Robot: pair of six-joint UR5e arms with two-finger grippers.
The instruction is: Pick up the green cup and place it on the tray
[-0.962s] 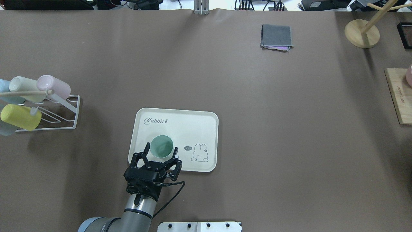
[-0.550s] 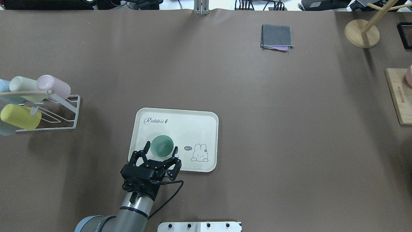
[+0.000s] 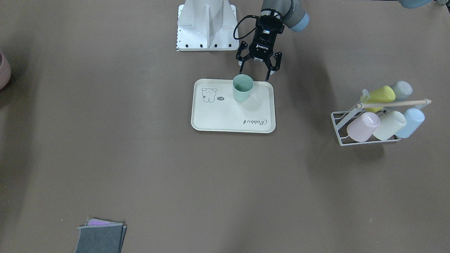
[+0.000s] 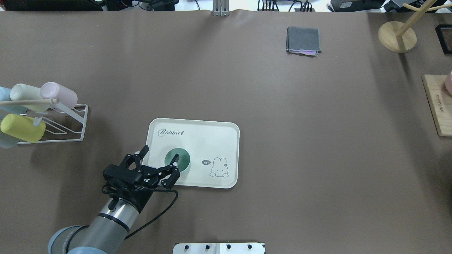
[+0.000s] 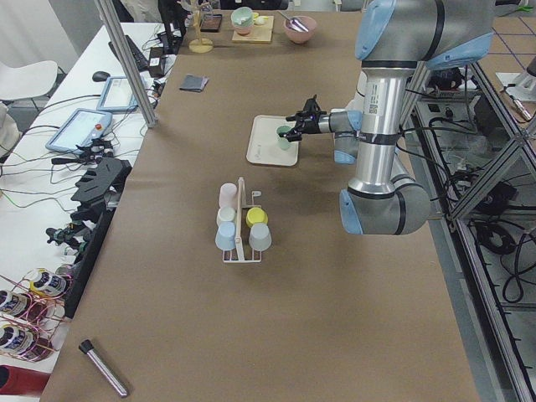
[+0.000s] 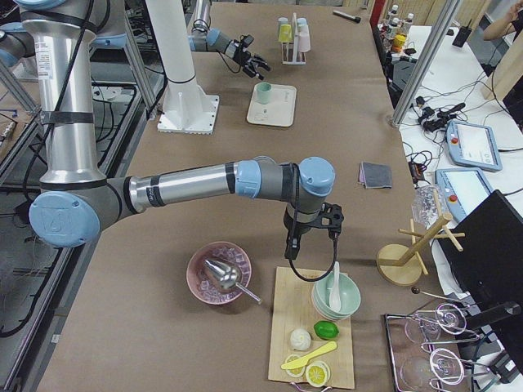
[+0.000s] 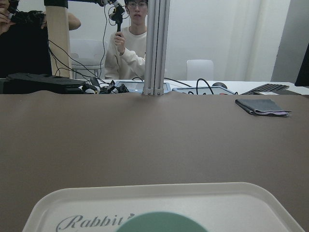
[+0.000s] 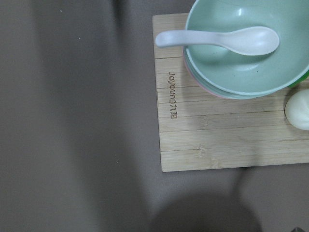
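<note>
The green cup (image 4: 182, 157) stands upright on the cream tray (image 4: 212, 141), in its near left part. My left gripper (image 4: 159, 156) is open and empty. It hovers over the tray's near left edge, just left of the cup and apart from it. The front view shows the gripper (image 3: 255, 72) behind the cup (image 3: 242, 88) on the robot's side. The left wrist view shows the cup's rim (image 7: 159, 222) and the tray (image 7: 270, 203). My right gripper (image 6: 306, 237) shows only in the exterior right view and is open.
A white wire rack (image 4: 53, 120) with several pastel cups stands left of the tray. A grey cloth (image 4: 303, 40) lies far back. A wooden board (image 8: 217, 121) with stacked bowls and a spoon lies under the right wrist. A wooden stand (image 4: 397, 35) is at the back right.
My left gripper, open around the cup's near side before, has pulled away to the left and back. The cup stays upright on the tray.
</note>
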